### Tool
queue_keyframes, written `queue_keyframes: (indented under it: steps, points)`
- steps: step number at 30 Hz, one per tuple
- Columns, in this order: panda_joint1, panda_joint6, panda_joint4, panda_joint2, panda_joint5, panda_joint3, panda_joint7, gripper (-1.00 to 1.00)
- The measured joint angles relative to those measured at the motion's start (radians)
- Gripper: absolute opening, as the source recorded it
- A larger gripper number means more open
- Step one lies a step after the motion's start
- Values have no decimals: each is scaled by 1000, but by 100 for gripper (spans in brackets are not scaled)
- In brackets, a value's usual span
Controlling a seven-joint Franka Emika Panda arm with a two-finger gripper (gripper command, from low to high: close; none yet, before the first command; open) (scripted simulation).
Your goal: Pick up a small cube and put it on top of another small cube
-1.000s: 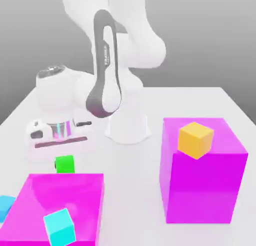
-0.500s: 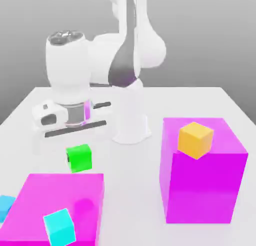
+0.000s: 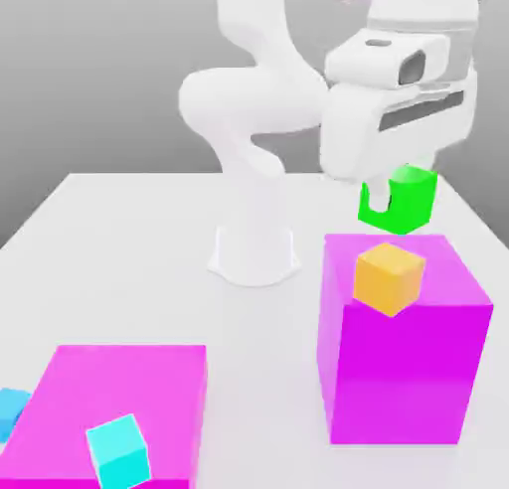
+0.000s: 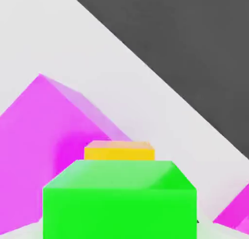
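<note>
The two-finger gripper is clamped narrow on the small glossy bright green cube, holding it in the air above the tall magenta block. The small orange-yellow cube sits on that block's top face. The green cube hangs above the orange-yellow one and apart from it. In the hand view the green cube sits in front of the orange-yellow cube.
</note>
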Motion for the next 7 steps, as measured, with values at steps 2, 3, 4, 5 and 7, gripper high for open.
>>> queue_keyframes:
  steps: [2,3,4,5,7]
  points:
    - [0,0,0,0,0,0,0,100]
    - [0,0,0,0,0,0,0,100]
    - [0,0,0,0,0,0,0,100]
    - [0,0,0,0,0,0,0,100]
    - [0,-1,1,-1,-4,1,2,100]
